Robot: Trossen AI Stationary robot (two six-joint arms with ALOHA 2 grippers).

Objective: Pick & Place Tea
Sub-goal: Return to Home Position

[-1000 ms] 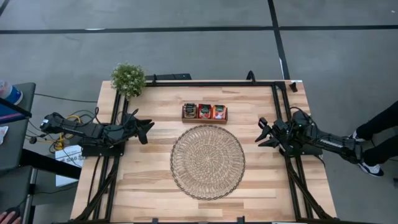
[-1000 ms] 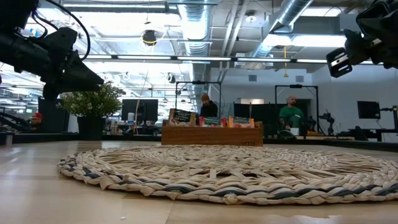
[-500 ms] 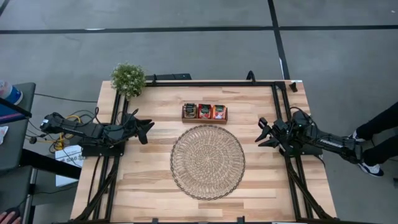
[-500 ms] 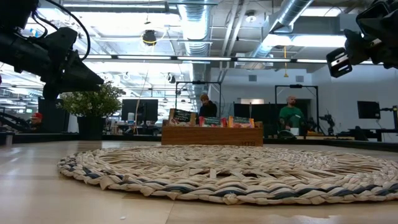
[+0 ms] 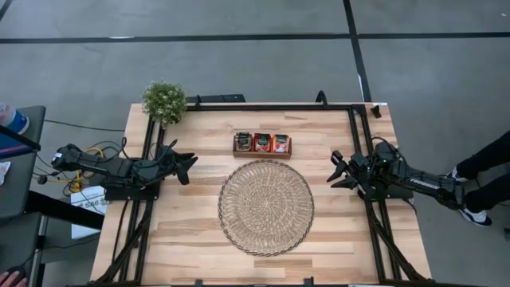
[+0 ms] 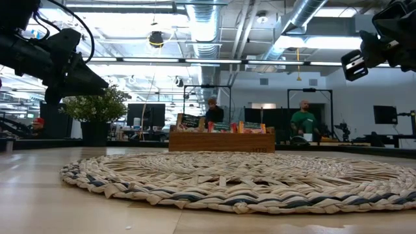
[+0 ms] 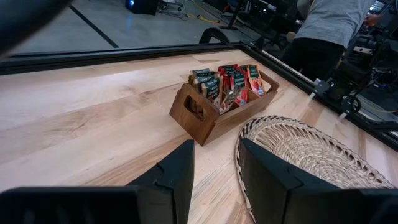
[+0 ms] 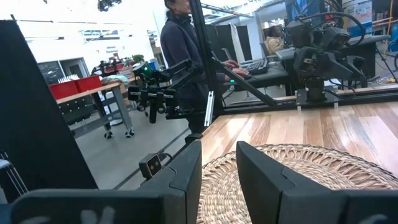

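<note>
wooden table [image 5: 199,231], tea [image 5: 261,141] in tray [image 5: 262,152], left claw [image 5: 188,168] and right claw [image 5: 332,169] spread, empty

Tea sachets [image 7: 229,84], small flat squares, stand on edge in packed rows inside a three-compartment wooden tray [image 7: 239,112]. The tray sits at the far middle of the table [image 5: 199,207], just beyond the round woven mat [image 5: 266,207]. Seen from above, dark green sachets [image 5: 243,142] fill the left compartment, and red-orange sachets [image 5: 280,143] with dark bands fill the middle and right ones. Their top edges rise above the tray's walls, and several lean slightly.
</note>
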